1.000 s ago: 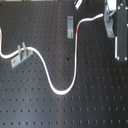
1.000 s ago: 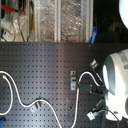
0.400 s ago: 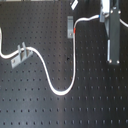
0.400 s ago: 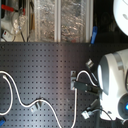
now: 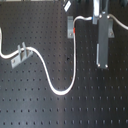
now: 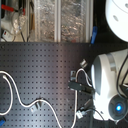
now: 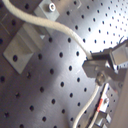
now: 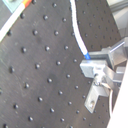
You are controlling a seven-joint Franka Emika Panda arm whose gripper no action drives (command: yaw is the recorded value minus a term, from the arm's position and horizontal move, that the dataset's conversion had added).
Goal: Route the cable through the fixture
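Gripper (image 7: 102, 67) pinching cable (image 5: 75, 60) near fixture (image 5: 70, 26) by bench far edge; threading apparently unfinished.

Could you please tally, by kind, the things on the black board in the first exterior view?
White cord: 1
Grey clips: 3, namely the upright clip, the forked clip and the small clip
Total: 4
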